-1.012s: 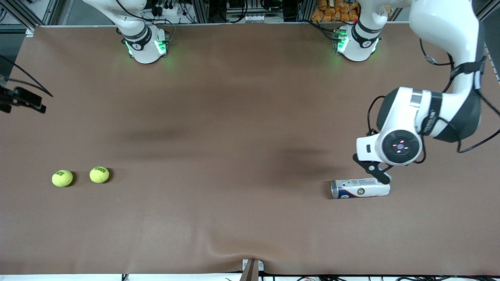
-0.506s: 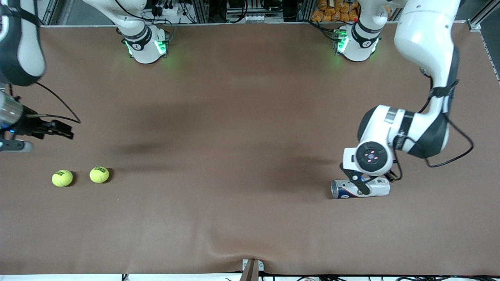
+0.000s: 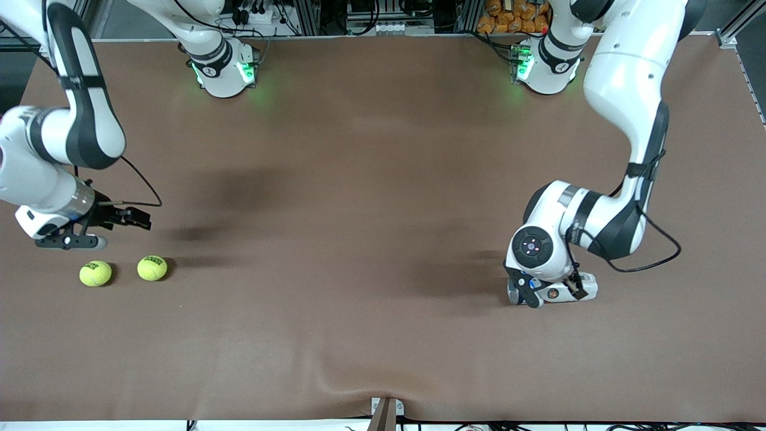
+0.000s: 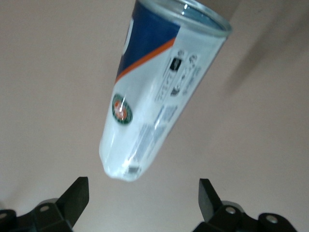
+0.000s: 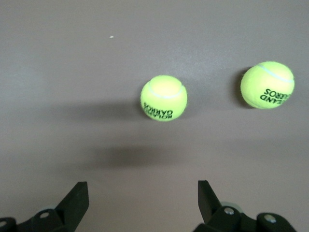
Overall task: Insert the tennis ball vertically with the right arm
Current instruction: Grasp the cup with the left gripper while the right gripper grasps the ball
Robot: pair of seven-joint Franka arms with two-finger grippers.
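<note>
The brown worktop (image 3: 371, 179) carries two tennis balls (image 3: 95, 273) (image 3: 152, 267) side by side near the edge at the right arm's end, a small gap between them. A ball can (image 3: 553, 293) lies on its side near the edge at the left arm's end, its open mouth turned toward the balls.

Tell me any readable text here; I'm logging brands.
"ROLAND GARROS" on both tennis balls: one, the other.
Tennis ball can lying on its side under the open left gripper: round emblem and fine print, too blurred to read.
</note>
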